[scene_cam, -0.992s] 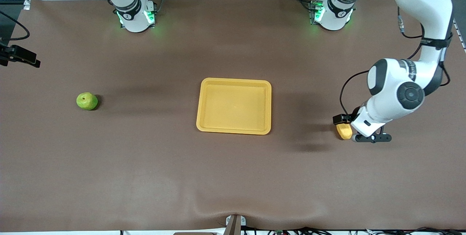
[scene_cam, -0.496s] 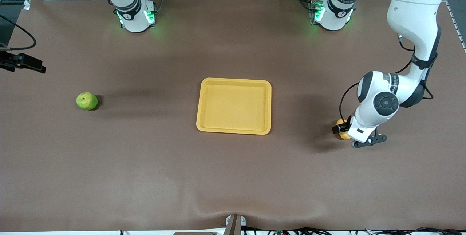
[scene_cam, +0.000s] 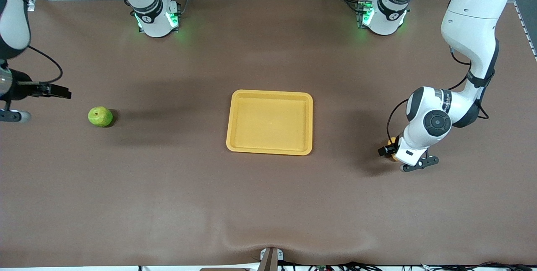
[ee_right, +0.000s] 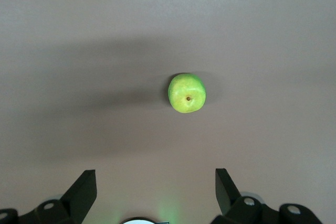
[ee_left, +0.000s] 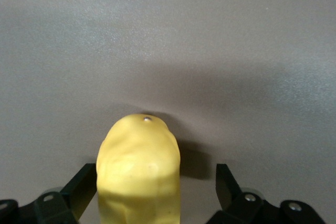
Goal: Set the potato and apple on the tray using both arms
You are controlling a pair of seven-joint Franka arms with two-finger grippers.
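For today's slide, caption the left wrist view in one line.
Open left gripper straddles the potato lying on the brown table.

The left arm's wrist hides nearly all of the potato (scene_cam: pixel 390 142) from the front camera; in the left wrist view, its lower end runs off the frame. The right arm enters the front view cropped, its claw (scene_cam: pixel 58 93) visible.

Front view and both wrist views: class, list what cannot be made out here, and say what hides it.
- Potato: front view, mostly covered by the left arm's wrist; left wrist view, its near end cut off by the picture's edge.
- Left tool: wrist view, open fingers astride the potato; contact cannot be told.
- Right tool: open; wrist view shows only fingertips, short of the apple.
- Tray: absent from both wrist views.
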